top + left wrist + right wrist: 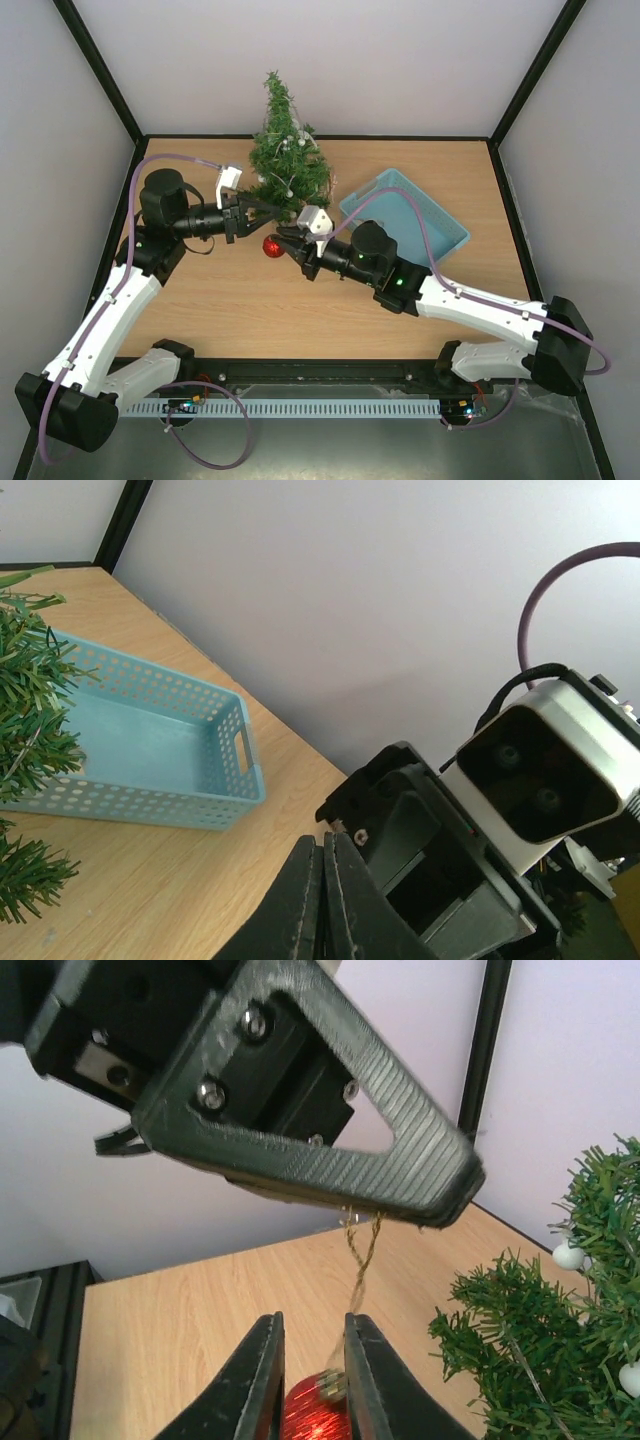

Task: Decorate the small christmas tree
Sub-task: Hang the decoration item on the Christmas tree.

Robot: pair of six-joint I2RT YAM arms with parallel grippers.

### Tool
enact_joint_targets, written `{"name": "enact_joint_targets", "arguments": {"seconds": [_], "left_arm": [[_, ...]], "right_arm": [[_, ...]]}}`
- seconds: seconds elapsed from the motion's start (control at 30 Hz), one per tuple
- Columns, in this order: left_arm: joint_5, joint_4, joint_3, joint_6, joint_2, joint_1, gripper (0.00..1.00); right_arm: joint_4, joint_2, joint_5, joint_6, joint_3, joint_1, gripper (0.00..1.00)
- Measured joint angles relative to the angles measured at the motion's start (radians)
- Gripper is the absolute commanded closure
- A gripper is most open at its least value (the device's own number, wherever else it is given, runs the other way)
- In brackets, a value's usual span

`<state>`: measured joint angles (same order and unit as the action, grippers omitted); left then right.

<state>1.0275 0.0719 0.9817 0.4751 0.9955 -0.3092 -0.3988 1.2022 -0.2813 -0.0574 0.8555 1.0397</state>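
The top camera looks down from behind the arms over the whole bench (230,300). Each wrist camera looks closely along its jaws; all share the small christmas tree (285,160).

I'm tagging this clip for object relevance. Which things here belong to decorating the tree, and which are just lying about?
Part of the job:
- small christmas tree
- red bauble, its gold loop pinched by the left gripper, its top between the fingers of the right gripper

Just lying about:
- blue basket, nothing visible inside it
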Motion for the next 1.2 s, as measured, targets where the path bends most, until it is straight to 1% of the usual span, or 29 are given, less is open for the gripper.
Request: {"name": "enact_joint_targets", "arguments": {"seconds": [0.13, 0.2, 0.23, 0.33, 0.47, 0.5, 0.57, 0.6, 0.83, 0.97, 1.0, 1.13, 1.2], "left_arm": [[0.0, -0.007, 0.0, 0.004, 0.0, 0.0, 0.98], [0.0, -0.01, 0.0, 0.005, -0.001, 0.0, 0.98], [0.0, -0.013, 0.0, 0.005, -0.002, 0.0, 0.98], [-0.001, -0.014, 0.0, 0.006, -0.003, 0.0, 0.98], [-0.009, -0.02, 0.0, 0.01, -0.008, -0.002, 0.98], [-0.012, -0.023, 0.0, 0.012, -0.008, -0.002, 0.98], [-0.017, -0.031, 0.0, 0.021, -0.01, -0.002, 0.98], [-0.019, -0.034, 0.0, 0.024, -0.011, -0.002, 0.98], [-0.038, -0.062, 0.0, 0.049, -0.013, -0.002, 0.98], [-0.047, -0.068, 0.0, 0.057, -0.013, -0.002, 0.98], [-0.047, -0.068, 0.0, 0.058, -0.013, -0.002, 0.98], [-0.053, -0.075, 0.0, 0.064, -0.012, -0.002, 0.98], [-0.053, -0.078, 0.0, 0.067, -0.012, -0.002, 0.98]], "right_arm": [[-0.003, 0.031, -0.002, 0.021, 0.0, 0.0, 0.96], [-0.003, 0.044, 0.0, 0.023, 0.0, 0.0, 0.96], [-0.003, 0.048, 0.0, 0.026, 0.0, 0.0, 0.93], [-0.003, 0.051, 0.015, 0.035, 0.0, 0.0, 0.69], [0.003, 0.051, 0.047, 0.044, 0.005, 0.0, 0.59], [0.006, 0.051, 0.054, 0.045, 0.005, 0.0, 0.55], [0.008, 0.049, 0.061, 0.049, 0.003, 0.0, 0.43], [0.007, 0.045, 0.065, 0.05, -0.001, 0.0, 0.39], [0.002, 0.023, 0.073, 0.065, -0.04, 0.0, 0.25], [-0.025, 0.033, 0.072, 0.069, -0.041, 0.0, 0.23], [-0.033, 0.038, 0.072, 0.069, -0.041, 0.0, 0.25], [-0.048, 0.059, 0.068, 0.066, -0.041, 0.0, 0.4], [-0.058, 0.067, 0.065, 0.063, -0.041, 0.0, 0.41]]}}
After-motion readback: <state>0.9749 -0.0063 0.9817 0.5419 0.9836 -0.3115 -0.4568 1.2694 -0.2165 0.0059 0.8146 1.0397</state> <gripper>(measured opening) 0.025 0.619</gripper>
